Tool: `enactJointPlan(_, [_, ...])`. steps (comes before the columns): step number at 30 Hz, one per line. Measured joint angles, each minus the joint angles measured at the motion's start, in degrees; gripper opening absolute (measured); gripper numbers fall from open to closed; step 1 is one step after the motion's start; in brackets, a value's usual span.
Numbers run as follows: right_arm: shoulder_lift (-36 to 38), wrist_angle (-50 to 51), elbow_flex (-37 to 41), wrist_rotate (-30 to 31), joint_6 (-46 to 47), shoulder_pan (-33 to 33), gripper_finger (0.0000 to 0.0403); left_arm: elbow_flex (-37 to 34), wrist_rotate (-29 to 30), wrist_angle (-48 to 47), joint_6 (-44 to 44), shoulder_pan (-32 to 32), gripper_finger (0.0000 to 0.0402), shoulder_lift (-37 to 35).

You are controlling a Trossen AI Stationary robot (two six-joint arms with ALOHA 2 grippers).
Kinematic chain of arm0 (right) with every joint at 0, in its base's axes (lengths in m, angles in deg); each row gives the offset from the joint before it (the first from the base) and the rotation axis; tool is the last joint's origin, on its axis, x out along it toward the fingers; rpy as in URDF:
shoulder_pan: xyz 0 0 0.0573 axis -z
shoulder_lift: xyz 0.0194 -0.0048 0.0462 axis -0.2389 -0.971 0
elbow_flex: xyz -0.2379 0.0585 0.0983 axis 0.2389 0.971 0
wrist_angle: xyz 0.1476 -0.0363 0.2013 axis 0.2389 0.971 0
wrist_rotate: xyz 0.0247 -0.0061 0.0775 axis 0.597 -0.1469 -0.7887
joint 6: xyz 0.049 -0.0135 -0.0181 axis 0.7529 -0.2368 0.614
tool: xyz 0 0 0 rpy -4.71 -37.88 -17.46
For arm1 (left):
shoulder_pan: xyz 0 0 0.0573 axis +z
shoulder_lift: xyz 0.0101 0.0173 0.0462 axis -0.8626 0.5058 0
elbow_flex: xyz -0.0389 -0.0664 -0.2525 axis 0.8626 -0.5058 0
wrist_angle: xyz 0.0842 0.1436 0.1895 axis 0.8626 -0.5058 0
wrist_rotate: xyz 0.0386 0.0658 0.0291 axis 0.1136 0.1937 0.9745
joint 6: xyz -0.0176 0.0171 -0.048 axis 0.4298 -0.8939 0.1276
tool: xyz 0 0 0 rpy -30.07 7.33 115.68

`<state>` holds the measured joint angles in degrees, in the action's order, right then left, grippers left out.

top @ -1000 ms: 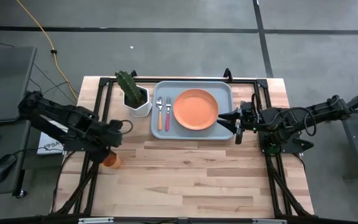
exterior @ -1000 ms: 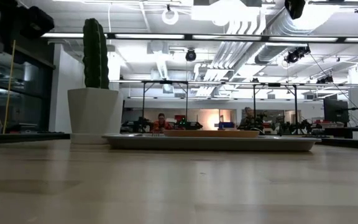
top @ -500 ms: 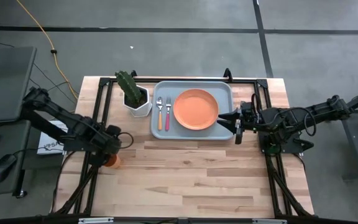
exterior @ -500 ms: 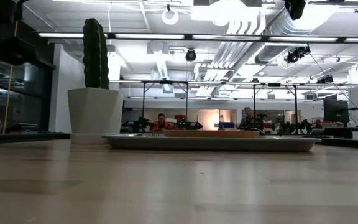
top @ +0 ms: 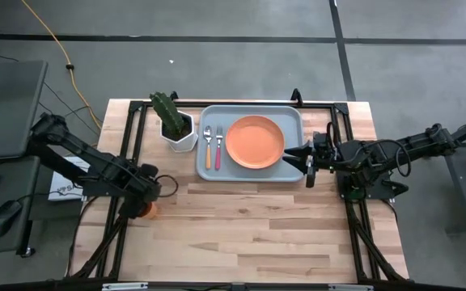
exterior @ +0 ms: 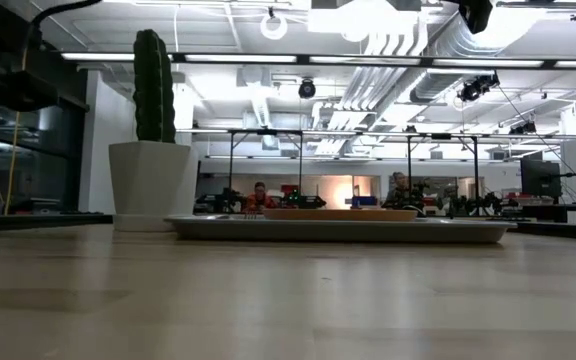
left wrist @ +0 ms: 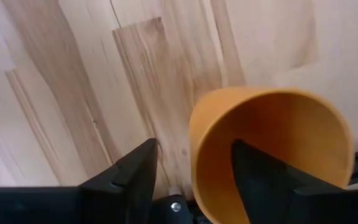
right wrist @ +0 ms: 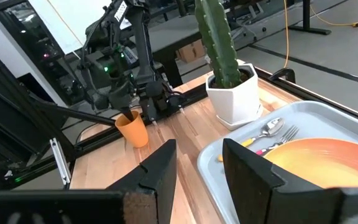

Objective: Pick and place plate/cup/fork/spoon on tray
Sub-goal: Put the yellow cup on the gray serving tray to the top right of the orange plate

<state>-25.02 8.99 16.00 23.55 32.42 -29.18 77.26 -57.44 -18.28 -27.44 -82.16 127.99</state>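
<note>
The orange cup stands upright on the table near its left edge; it also shows in the right wrist view. My left gripper is open and comes down on the cup from above, one finger inside the cup and one outside its wall. The orange plate, the pink-handled fork and the orange-handled spoon lie on the blue-grey tray. My right gripper is open and empty at the tray's right rim. My left gripper stands astride the cup's wall at the rim, one finger inside the cup and one outside, pointing down. The gap is wider than the wall. I cannot tell whether either finger touches it. The cup stands on the table.
A white pot with a green cactus stands just left of the tray. Bare wood fills the near half of the table. Black frame rails run along the table's left and right sides.
My left gripper has gone a little toward the table's near edge and down onto the cup. The cup has stayed where it was. My right arm has kept still.
</note>
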Motion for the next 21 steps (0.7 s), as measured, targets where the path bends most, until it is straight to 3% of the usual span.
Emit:
enactJointPlan(6, [0.0, 0.5, 0.0, 0.0, 0.0, 0.0, 0.0122, 0.0, 0.0, 0.0, 0.0, 0.0, 0.0133, 3.2])
enactJointPlan(14, [0.0, 1.2, 0.0, 0.0, 0.0, 0.0, 0.0122, 3.5, -0.2, -0.2, 0.3, 0.0, 0.0011, 3.3])
enactJointPlan(21, [0.0, 1.2, 0.0, 0.0, 0.3, 0.0, 0.0122, 16.9, -0.3, -0.3, 5.2, 5.0, 0.0003, 5.9])
